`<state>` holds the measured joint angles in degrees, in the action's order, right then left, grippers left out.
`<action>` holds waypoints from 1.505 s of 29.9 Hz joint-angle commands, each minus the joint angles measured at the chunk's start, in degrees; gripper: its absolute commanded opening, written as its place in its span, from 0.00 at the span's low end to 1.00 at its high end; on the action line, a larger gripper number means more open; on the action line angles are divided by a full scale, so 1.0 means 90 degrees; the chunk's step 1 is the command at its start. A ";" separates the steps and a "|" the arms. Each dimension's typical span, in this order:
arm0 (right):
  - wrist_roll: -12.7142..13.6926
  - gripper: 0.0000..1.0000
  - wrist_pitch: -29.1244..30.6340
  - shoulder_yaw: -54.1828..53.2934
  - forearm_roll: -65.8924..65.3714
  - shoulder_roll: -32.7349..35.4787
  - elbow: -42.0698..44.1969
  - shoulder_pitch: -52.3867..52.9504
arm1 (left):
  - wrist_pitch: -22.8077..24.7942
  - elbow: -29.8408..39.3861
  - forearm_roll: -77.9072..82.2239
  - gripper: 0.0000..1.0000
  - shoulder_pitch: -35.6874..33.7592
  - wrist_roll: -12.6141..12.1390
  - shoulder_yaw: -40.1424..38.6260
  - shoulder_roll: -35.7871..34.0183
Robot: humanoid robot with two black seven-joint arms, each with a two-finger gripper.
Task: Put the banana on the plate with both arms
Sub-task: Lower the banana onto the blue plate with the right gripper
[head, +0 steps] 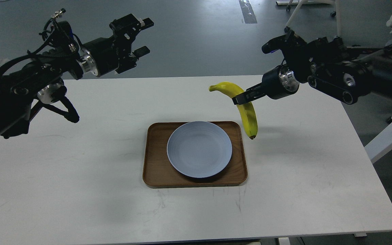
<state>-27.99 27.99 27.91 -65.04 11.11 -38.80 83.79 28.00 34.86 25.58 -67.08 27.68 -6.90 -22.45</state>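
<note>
Head view: the banana is gripped near its upper bend by the right fingers, hanging clear of the counter at two o'clock from the plate, which sits on a wooden tray. The left fingers are spread wide, empty, at ten o'clock.

The plate sits on the tray (mid-table), the banana hanging just right.

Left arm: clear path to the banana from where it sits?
Probably yes. The left gripper hangs open, high over the table's far left, and nothing stands between it and the banana, which the right gripper holds in the air beside the plate.
</note>
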 commanded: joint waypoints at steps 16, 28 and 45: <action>-0.0001 0.14 0.0001 -0.0006 0.0147 -0.1224 0.0786 -0.0813 | 0.0000 0.0033 0.0000 0.98 -0.0007 -0.0009 -0.0014 0.0033; -0.0001 0.63 0.0001 -0.0006 0.0156 -0.1234 0.0923 -0.0862 | 0.0000 0.0043 0.0000 0.98 -0.0007 -0.0009 -0.0014 0.0033; -0.0001 1.00 0.0001 -0.2270 0.1521 0.0502 0.0942 -0.0891 | 0.0000 0.0033 -0.0010 0.98 0.0012 0.0001 -0.0044 -0.0084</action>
<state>-28.00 28.01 13.77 -57.78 10.29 -30.43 76.37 28.00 35.22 25.57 -67.04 27.60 -7.14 -22.99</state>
